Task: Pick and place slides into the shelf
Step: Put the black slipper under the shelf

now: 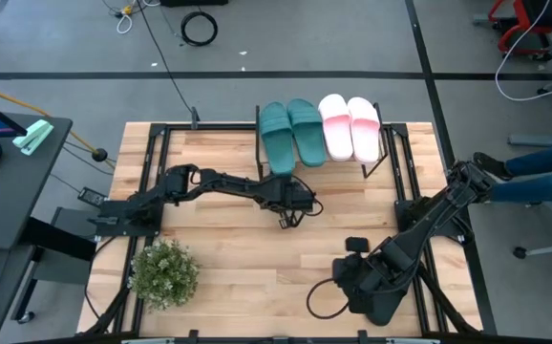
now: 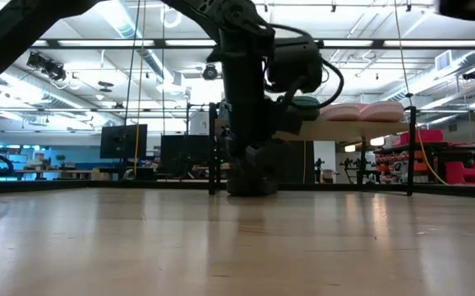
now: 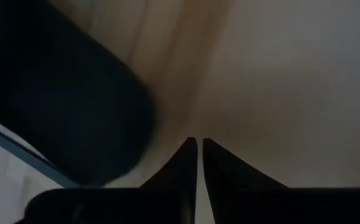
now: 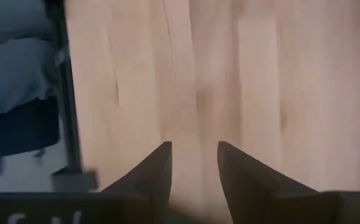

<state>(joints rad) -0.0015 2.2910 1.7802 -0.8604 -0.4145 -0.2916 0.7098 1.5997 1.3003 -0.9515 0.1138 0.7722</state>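
Four slides are lying side by side on the shelf (image 1: 391,134) at the table's far edge: the two teal slides (image 1: 291,134) on the left half of the plank and the two pink slides (image 1: 350,127) on the right half, each pair touching. In the low view the pink pair is resting on the plank top, with the teal pair partly hidden behind the arm. A black slide (image 3: 61,99) is filling one side of the left wrist view as a dark rounded shape, lying on the table just beside that arm's fingers; how it sits relative to the shelf cannot be told.

The left end effector (image 1: 287,216) is reaching from the left side of the table to its middle, just in front of the shelf and below the teal pair. Its fingers (image 3: 183,165) are standing nearly pressed together with only a thin slit between them, pinching nothing, their tips pointing down at the bare table (image 1: 228,248).

The right end effector (image 1: 354,247) is moving high over the near right part of the table, well apart from the shelf and the slides. Its fingers (image 4: 155,171) are spread, with only bare wood between them.

A potted plant (image 1: 164,272) is standing at the near left corner of the table.
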